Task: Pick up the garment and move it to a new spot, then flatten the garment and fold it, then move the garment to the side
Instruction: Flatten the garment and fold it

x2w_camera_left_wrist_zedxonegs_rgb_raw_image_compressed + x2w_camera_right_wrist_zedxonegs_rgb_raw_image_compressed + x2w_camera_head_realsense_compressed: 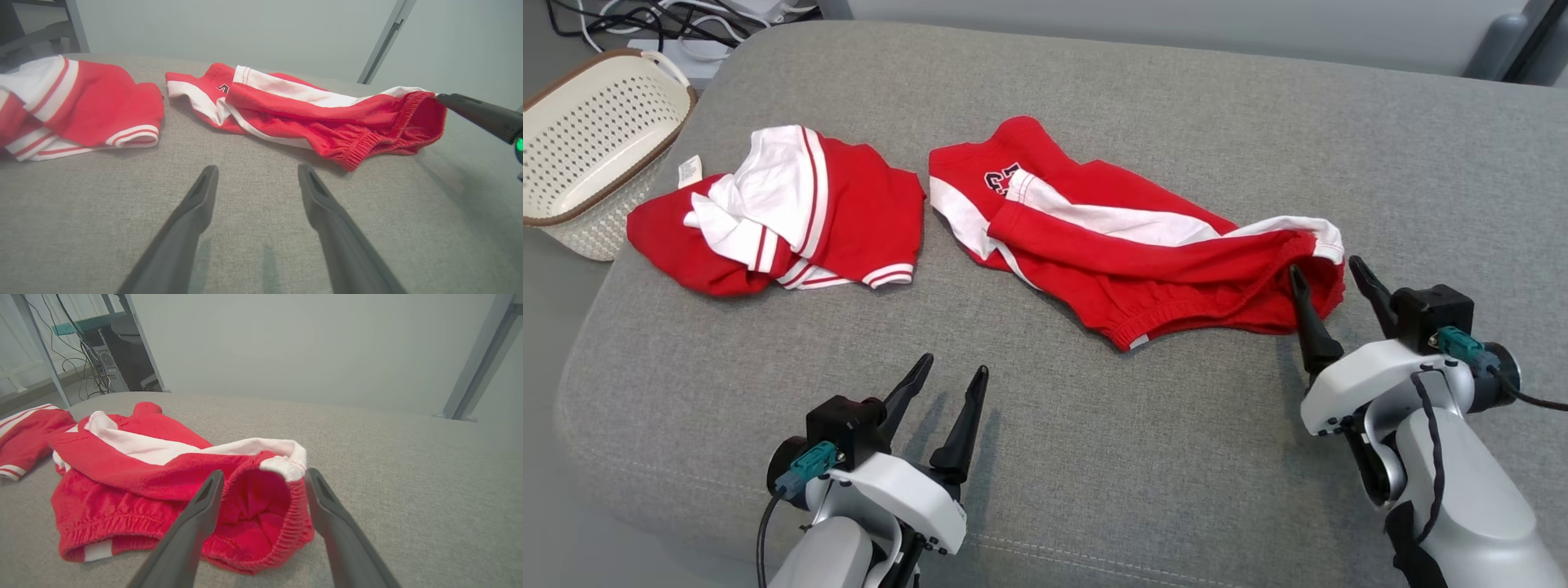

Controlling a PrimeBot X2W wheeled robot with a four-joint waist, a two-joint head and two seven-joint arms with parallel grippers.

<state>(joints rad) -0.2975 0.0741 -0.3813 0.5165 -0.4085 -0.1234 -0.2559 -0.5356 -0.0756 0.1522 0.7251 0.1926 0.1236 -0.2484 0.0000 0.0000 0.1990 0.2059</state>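
Two red-and-white garments on grey woven fabric cushion [1094,425]. Task piece taken to be the crumpled red jersey shorts with white side stripes [1127,253], mid-cushion. Bundled red-and-white top with striped cuffs [849,196] close by at 9 o'clock from it, near cream perforated plastic basket [596,139] off the cushion's 10 o'clock corner.

Long axis of shorts: 10 o'clock to 4 o'clock in head view. Elasticated opening [261,510] at the 4 o'clock end, gaping toward the right arm.

Right gripper [1325,268]: spread wide, gripping nothing. Straddles that elastic hem, one finger either side; actual contact with cloth not resolvable.

Left gripper [954,364]: likewise spread wide, empty, over bare cushion at 7 o'clock from the shorts, near but clear of the fabric.

Judgement: right arm plainly nearer, shorts stretching off to its 10 o'clock. Flattening not yet done: upper layer doubled over, hem bunched. Next move probably a pull along the long axis toward 4 o'clock, with left arm reaching to 1 o'clock for the near edge. Risk: pinching both layers together and dragging the fold along.
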